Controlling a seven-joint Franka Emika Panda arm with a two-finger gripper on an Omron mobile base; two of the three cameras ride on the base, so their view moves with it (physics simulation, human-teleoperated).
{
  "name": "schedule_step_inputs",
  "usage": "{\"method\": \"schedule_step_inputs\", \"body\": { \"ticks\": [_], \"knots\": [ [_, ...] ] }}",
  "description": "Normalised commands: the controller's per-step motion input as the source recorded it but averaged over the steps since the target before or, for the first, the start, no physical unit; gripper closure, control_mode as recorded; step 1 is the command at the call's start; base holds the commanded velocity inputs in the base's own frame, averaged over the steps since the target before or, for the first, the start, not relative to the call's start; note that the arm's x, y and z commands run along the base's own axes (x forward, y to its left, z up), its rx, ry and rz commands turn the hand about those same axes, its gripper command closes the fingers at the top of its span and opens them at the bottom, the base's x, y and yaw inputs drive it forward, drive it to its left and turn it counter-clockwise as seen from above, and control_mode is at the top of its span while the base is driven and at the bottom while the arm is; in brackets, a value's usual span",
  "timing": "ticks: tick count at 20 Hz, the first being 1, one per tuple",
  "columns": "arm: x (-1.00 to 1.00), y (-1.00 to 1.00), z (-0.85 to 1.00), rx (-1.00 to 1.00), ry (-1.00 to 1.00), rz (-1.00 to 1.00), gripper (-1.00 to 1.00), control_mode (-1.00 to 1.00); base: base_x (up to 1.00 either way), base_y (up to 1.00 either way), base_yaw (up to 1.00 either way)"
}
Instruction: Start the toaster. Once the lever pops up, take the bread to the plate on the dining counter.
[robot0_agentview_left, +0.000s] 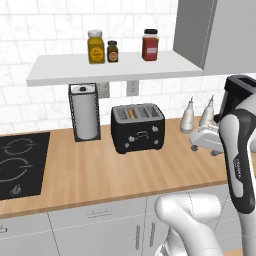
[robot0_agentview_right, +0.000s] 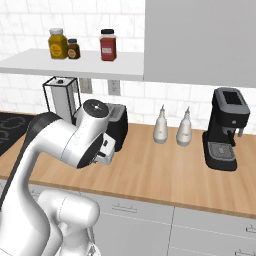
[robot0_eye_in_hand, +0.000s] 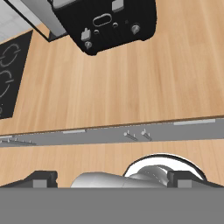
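You've got the toaster (robot0_agentview_left: 138, 127) standing on the wooden table (robot0_agentview_left: 100, 175), back against the tiled wall, and it's your landmark for everything here. Look into its top slots: the bread (robot0_agentview_left: 131, 113) shows as a tan sliver sitting down in the second slot from the left. Just left of the toaster stands the paper towel holder (robot0_agentview_left: 84, 112), and further left the black cooktop (robot0_agentview_left: 20, 162) is set into the table. Right of the toaster you see two white bottles (robot0_agentview_left: 197, 115), and beyond them the coffee machine (robot0_agentview_right: 225, 129). Above the toaster, the shelf (robot0_agentview_left: 110, 67) carries three jars (robot0_agentview_left: 122, 46).

Your claw (robot0_eye_in_hand: 111, 179) hangs out in front of the toaster, well apart from it, over the table's front edge. Its two dark fingertips (robot0_eye_in_hand: 41, 179) stand spread wide at the bottom corners of the hand view, with nothing between them. From there the toaster's front knobs face you.
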Motion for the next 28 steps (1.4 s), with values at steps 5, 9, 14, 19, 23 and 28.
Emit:
{"method": "schedule_step_inputs", "body": {
  "ticks": [5, 9, 14, 19, 23, 28],
  "knots": [
    [0.00, 0.00, 0.00, 0.00, 0.00, 0.00, -1.00, -1.00, 0.00, 0.00, 0.00],
    [0.00, 0.00, 0.00, 0.00, 0.00, 0.00, -1.00, -1.00, 0.00, 0.00, 0.00],
    [0.00, 0.00, 0.00, 0.00, 0.00, 0.00, -1.00, -1.00, 0.00, 0.00, 0.00],
    [0.00, 0.00, 0.00, 0.00, 0.00, 0.00, -1.00, -1.00, 0.00, 0.00, 0.00],
    [0.00, 0.00, 0.00, 0.00, 0.00, 0.00, -1.00, -1.00, 0.00, 0.00, 0.00],
    [0.00, 0.00, 0.00, 0.00, 0.00, 0.00, -1.00, -1.00, 0.00, 0.00, 0.00]
  ]
}}
